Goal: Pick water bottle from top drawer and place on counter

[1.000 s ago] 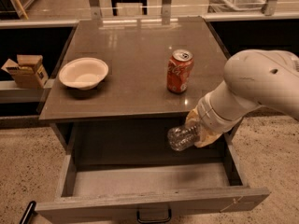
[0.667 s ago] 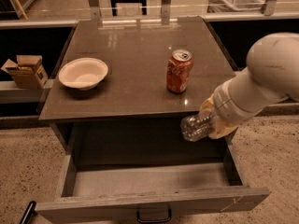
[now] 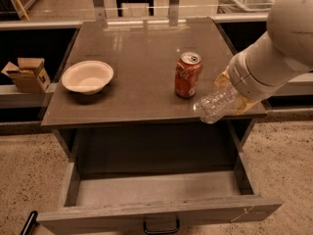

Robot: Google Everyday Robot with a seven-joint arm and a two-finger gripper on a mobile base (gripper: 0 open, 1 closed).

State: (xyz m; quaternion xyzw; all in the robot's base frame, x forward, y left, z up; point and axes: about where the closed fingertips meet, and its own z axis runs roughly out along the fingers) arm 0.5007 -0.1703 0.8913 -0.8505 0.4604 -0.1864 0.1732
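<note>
We begin with the counter, whose glossy top is unchanged from a second ago, the white bowl at its left and the red soda can right of centre both standing where they stood; below it the top drawer hangs fully pulled out, its pale floor bare and its dark handle at the bottom edge; the change is all in the white arm, which has swung up and to the right; with it the gripper has climbed from in front of the cabinet's dark opening to the counter's front right corner; its yellowish fingers are closed round the cap end of the water bottle, which lies tilted, its base pointing down-left and crossing the counter's front edge, near the can but apart from it; we judge the pick finished and the lift nearly so, since the bottle has left the drawer entirely; what remains, as we read it, is to carry it inward over open counter, clear of the can, and set it down.
</note>
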